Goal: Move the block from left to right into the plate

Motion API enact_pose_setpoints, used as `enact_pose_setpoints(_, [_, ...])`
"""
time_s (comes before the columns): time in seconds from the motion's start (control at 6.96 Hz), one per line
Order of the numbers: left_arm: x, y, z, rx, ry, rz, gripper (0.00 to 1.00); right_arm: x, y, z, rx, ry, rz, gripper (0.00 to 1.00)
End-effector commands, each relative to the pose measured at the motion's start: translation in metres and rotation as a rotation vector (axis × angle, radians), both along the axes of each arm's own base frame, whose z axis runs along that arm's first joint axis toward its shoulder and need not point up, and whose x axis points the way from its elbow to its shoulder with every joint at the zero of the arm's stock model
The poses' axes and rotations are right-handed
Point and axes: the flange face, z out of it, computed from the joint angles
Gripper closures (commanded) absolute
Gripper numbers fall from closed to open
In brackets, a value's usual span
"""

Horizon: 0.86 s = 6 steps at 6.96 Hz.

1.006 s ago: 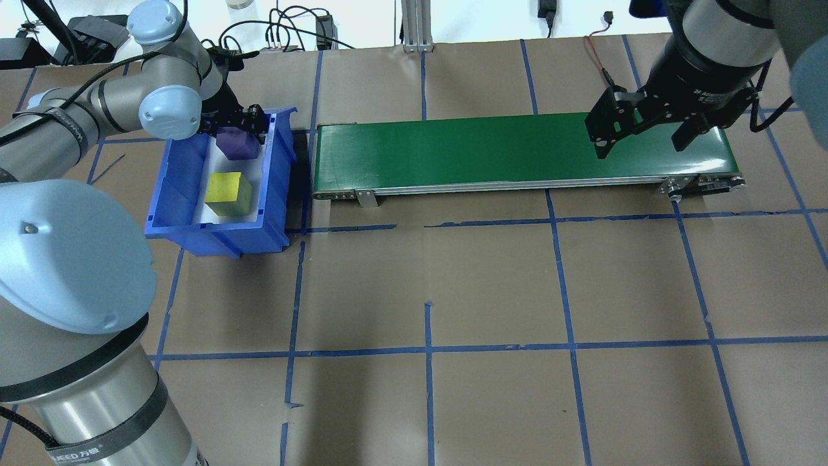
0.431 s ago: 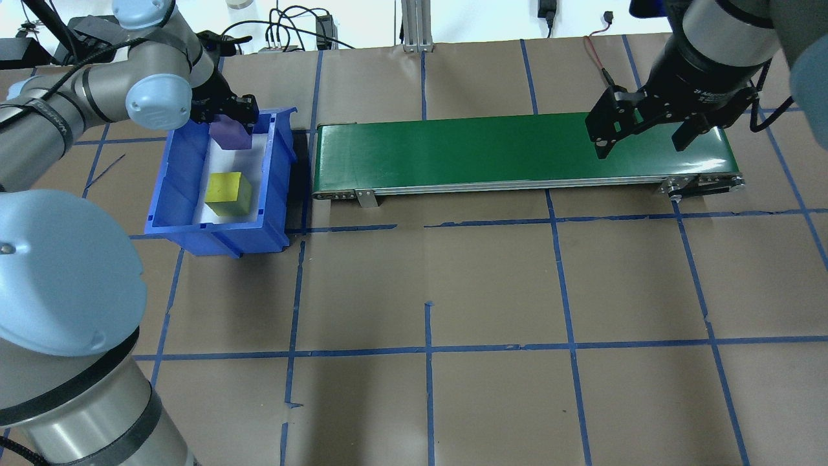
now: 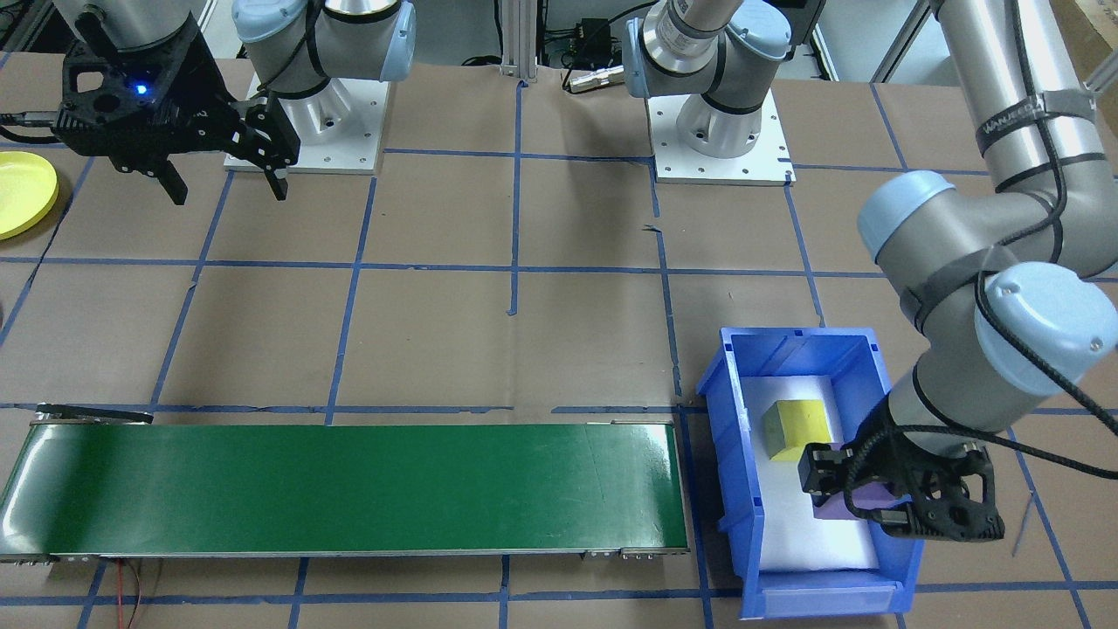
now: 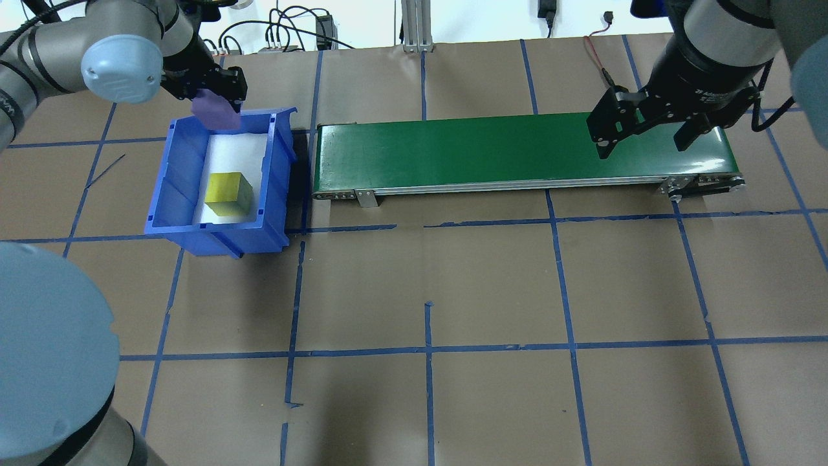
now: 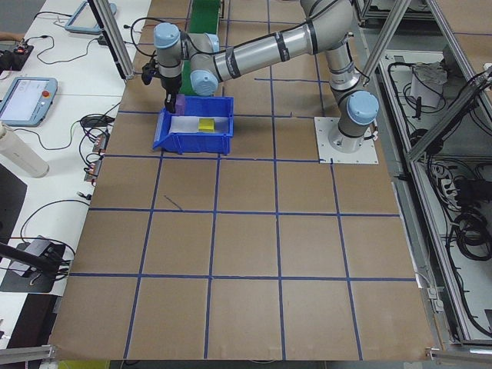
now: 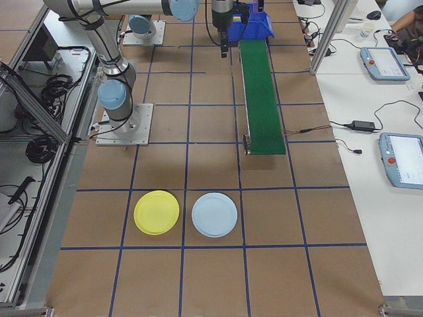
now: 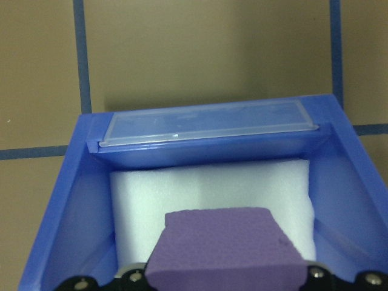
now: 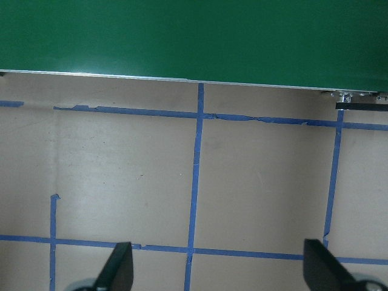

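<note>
Purple block (image 4: pixel 216 110) higher now (above bin (image 4: pixel 169 194))

Probably a robotics lab: taped-grid table (image 6: pixel 211 165), teach pendants (image 6: pixel 382 63) on a side bench (cables everywhere).

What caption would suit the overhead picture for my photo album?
Left gripper lifts a purple block above the blue bin; a yellow block remains inside, right gripper open over the table beside the green conveyor.

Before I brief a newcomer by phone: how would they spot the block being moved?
Find the blue bin beside the green conveyor belt's end. Over its far edge, the left gripper holds the purple block lifted. The yellow block lies on the bin's white foam, ungripped.
</note>
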Motion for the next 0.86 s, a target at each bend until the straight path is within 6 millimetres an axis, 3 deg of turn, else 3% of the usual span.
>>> enact_pose_setpoints(0.0, [-0.088, 0.024, 0.02, -0.012, 0.017, 0.026, 0.55, 0.0, 0.0, 0.0, -0.001, -0.002, 0.0, 0.0])
enact_pose_setpoints(0.14, [-0.115, 0.026, 0.01, -0.004, 0.032, 0.077, 0.55, 0.0, 0.0, 0.0, -0.001, 0.0, 0.0, 0.0])
enact_pose_setpoints(0.29, [-0.15, 0.022, -0.016, -0.008, 0.028, 0.041, 0.55, 0.0, 0.0, 0.0, -0.002, 0.001, 0.0, 0.0])
enact_pose_setpoints(0.43, [-0.175, 0.016, -0.058, 0.01, 0.03, 0.081, 0.55, 0.0, 0.0, 0.0, -0.001, 0.001, 0.0, 0.0])
enact_pose_setpoints(0.57, [-0.182, 0.011, -0.085, 0.003, 0.036, 0.097, 0.55, 0.0, 0.0, 0.0, -0.001, 0.001, 0.0, 0.0])
enact_pose_setpoints(0.72, [-0.186, 0.017, -0.095, 0.021, 0.039, 0.088, 0.55, 0.0, 0.0, 0.0, -0.001, 0.0, 0.0, 0.0])
